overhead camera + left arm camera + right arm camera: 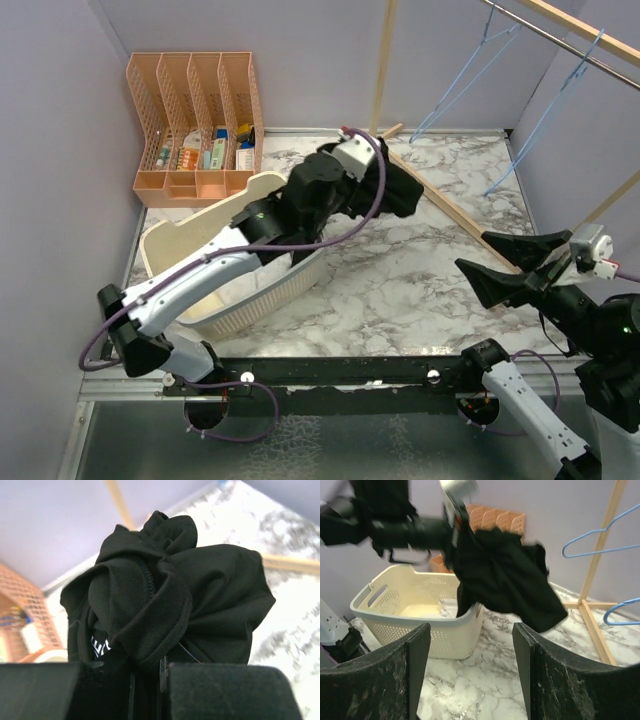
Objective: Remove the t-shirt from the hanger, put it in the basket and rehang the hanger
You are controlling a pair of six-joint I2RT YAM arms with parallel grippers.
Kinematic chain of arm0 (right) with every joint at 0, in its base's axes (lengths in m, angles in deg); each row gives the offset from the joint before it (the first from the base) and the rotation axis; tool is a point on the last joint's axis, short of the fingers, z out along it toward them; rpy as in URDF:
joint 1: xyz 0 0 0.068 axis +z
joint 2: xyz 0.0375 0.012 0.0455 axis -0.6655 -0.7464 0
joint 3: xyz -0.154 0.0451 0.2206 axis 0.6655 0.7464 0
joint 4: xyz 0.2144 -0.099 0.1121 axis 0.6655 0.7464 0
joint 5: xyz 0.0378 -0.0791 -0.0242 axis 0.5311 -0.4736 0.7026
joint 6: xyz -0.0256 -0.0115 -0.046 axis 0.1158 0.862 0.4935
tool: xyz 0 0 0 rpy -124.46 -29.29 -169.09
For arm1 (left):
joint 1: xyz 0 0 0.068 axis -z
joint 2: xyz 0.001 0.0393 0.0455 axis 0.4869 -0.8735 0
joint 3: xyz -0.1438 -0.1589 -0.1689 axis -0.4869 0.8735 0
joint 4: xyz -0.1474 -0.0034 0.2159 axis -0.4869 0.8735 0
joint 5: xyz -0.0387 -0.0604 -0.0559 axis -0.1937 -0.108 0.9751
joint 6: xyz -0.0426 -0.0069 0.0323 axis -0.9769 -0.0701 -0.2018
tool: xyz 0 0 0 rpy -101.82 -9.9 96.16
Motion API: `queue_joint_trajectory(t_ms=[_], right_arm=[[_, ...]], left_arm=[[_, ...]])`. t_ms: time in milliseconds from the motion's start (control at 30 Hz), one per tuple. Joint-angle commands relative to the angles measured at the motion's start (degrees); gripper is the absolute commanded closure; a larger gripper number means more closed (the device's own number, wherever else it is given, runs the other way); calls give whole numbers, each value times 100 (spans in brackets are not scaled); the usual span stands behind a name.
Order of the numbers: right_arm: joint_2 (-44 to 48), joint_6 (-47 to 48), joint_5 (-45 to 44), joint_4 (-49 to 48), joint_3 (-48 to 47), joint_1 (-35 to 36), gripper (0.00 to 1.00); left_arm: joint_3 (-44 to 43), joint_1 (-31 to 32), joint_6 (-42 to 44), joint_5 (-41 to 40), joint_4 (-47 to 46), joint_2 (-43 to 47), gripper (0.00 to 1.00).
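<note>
Left gripper [162, 680] pinched shut on the bunched black t-shirt [205, 595], held in the air near the basket [395, 575], off the blue hangers [455, 93]; right gripper [470, 627] open, empty. From where I stand, the dangling tail looks liable to catch the wooden rack [470, 225], or the bunch to slip free.

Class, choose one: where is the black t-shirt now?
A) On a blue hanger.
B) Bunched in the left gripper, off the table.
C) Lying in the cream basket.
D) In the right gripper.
B: the t-shirt hangs bunched from the shut left gripper, outside the basket.
</note>
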Motion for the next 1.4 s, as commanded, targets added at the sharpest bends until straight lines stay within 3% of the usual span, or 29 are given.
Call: queue_joint_trajectory(t_ms=[0, 233, 367, 600, 633, 700, 733, 867, 1167, 1367], right_arm=[[-119, 102, 409, 153, 217, -18, 33], [-328, 59, 639, 36, 521, -16, 34], [-503, -13, 794, -93, 604, -16, 34], [-736, -162, 907, -339, 943, -19, 34], [-755, -192, 907, -363, 1030, -18, 34], [-806, -255, 881, -431, 1228, -14, 34], [-839, -310, 857, -468, 1330, -15, 34], [-976, -418, 579, -599, 1646, -14, 33], [-1663, -918, -872, -1054, 2212, -14, 23], [-2328, -1368, -1519, -1273, 2146, -14, 20]], left_arm=[[-366, -103, 681, -1112, 226, 744, 100], [-398, -140, 1007, -2128, 560, 1726, 100], [269, -145, 1014, -2616, 732, 2310, 100], [1832, -159, -422, -2480, 1519, 3238, 100], [2060, -159, -674, -2373, 1590, 3348, 92], [2512, -156, -1099, -1971, 1632, 3517, 40], [2727, -161, -1283, -1795, 1639, 3573, 24], [3089, -157, -1428, -1471, 1646, 3631, 2], [3640, -164, -686, -1191, 278, 4296, 1], [4327, -161, -707, -1390, -180, 4687, 1]])
